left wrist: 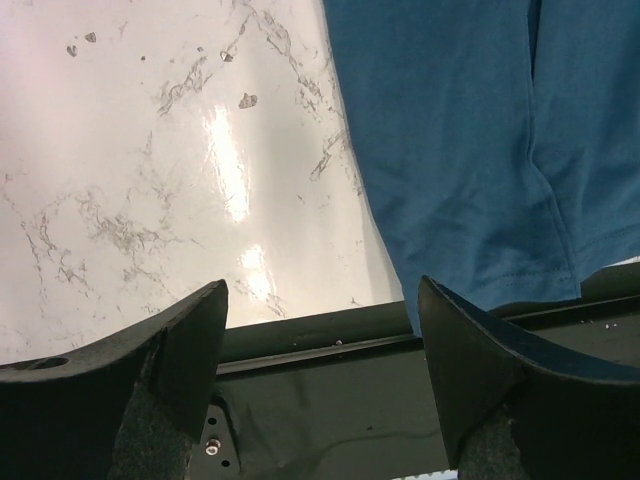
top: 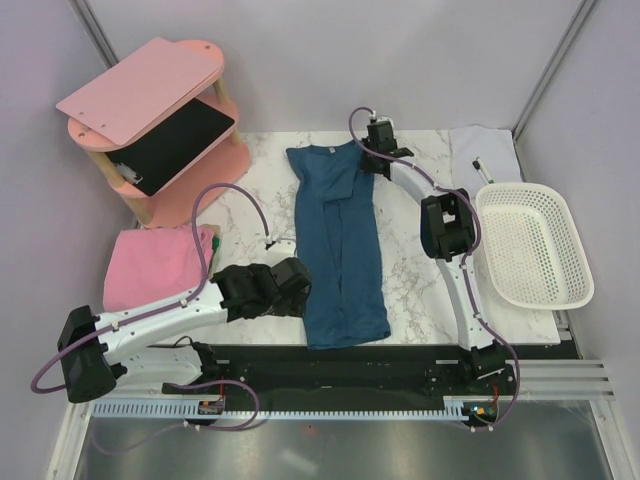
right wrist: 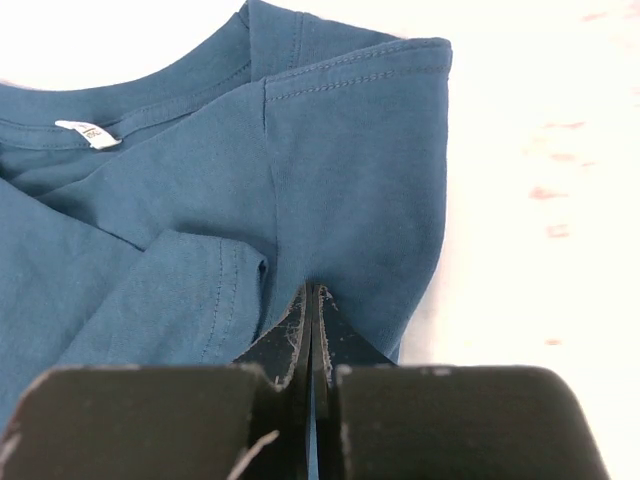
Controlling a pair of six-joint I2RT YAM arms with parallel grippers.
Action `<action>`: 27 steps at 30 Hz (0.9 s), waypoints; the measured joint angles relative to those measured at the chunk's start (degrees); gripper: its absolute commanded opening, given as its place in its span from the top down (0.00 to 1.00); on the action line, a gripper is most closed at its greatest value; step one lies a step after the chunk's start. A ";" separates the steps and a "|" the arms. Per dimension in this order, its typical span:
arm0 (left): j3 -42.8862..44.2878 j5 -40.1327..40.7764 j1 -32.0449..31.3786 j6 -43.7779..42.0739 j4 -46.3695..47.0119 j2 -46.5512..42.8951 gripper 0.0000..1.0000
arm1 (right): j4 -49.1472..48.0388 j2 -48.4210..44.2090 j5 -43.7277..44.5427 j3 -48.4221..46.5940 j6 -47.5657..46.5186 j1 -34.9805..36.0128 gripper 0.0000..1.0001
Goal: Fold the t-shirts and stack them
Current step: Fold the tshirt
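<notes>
Top: teal t-shirt (top: pixel 340 250) lies lengthwise, left gripper (top: pixel 300 285) beside its hem, right gripper (top: pixel 372 150) at its shoulder; pink t-shirt (top: pixel 150 268) left of left gripper. Left wrist: jaws wide, empty, hem just right. Right wrist: jaws closed, tips on shoulder fold.

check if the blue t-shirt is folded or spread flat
Partly folded: the teal-blue t-shirt lies as a long narrow strip, sides and sleeves turned in over the middle, not yet folded across its length.
</notes>
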State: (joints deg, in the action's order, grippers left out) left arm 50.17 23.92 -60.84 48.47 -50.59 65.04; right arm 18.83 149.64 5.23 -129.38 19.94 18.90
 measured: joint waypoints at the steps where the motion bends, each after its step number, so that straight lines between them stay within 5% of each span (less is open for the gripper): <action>1: 0.00 0.00 0.00 0.07 -0.04 0.07 0.17 | 0.07 0.02 0.22 0.00 0.02 -0.68 1.00; 7: -0.17 -0.02 0.00 0.15 -0.04 1.05 0.17 | -0.02 -0.31 0.61 0.52 -0.11 -3.91 0.96; 11: -0.46 0.00 0.00 0.15 -0.07 1.25 0.17 | -2.19 -3.61 -0.90 6.08 -0.17 -4.68 0.53; 15: -0.76 0.00 0.00 0.15 0.11 1.29 0.17 | -4.96 -10.38 -4.20 16.26 0.46 -4.83 0.27; 19: -1.36 0.00 0.00 0.13 0.44 1.55 0.17 | -11.39 -17.20 -10.99 25.29 5.73 -5.73 0.28; 27: -2.64 -0.04 0.00 0.11 2.32 2.12 0.17 | -18.36 -16.17 -19.10 23.06 15.02 -9.11 0.39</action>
State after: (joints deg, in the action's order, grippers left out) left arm 47.53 23.88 -60.84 48.58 -48.27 67.16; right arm 0.47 133.47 -13.87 -106.32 34.96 9.78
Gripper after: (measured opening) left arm 0.830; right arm 0.637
